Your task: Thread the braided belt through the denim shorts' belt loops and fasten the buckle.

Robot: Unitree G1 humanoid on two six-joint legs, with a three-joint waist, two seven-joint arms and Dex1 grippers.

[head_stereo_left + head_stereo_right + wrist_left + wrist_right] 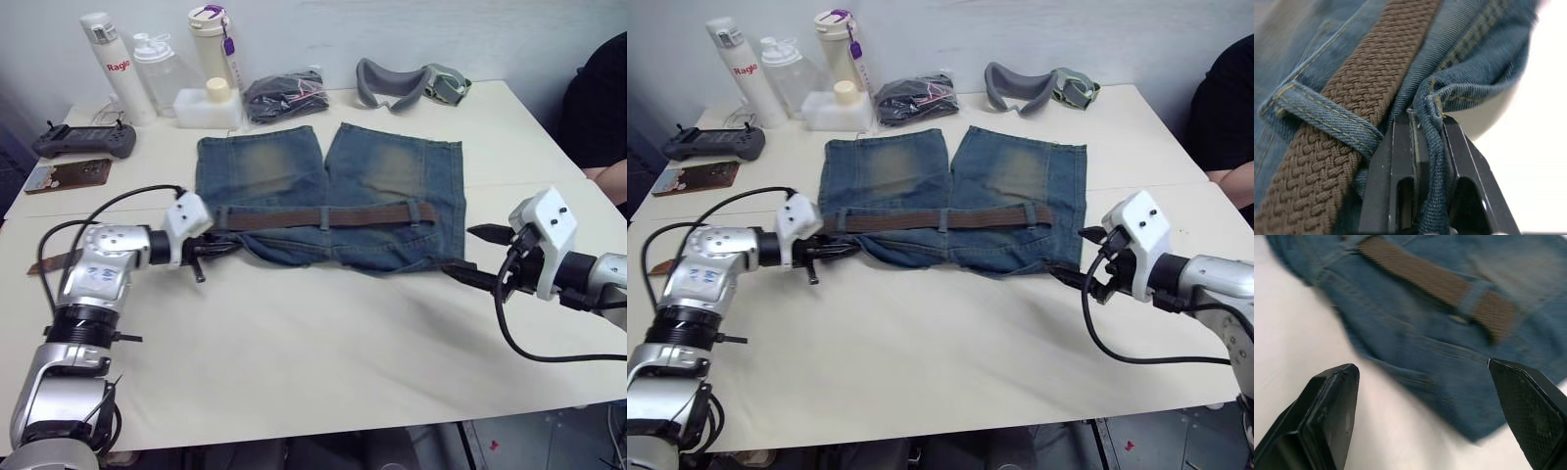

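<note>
A: Pinching a fold of denim at the waistband's left end, the left pincer (201, 257) is clamped on the shorts (392, 166), just beside the belt (323, 216).

B: And the belt itself?

A: It lies across the waistband, its long axis running left to right over the surface (323, 352). It passes under several loops (324, 215); the left wrist view has one loop (1327, 115) crossing the braid right next to the clamped fold.

B: Where does it end?

A: The right end (423, 211) stops on the shorts near their right edge. On the left it runs toward the left pincer, and I can't make out the buckle there.

B: The right pincer?

A: The right pincer (478, 252) is spread wide, holding nothing, hovering just off the shorts' right corner. From it, the belt end lies up and toward the robot's left, a short way in from the hem.

B: So which arm takes that end?

A: The right one, I'd judge. It is nearer and free, while the left is busy anchoring the cloth. It would need to come in along the belt's axis from the right.
</note>
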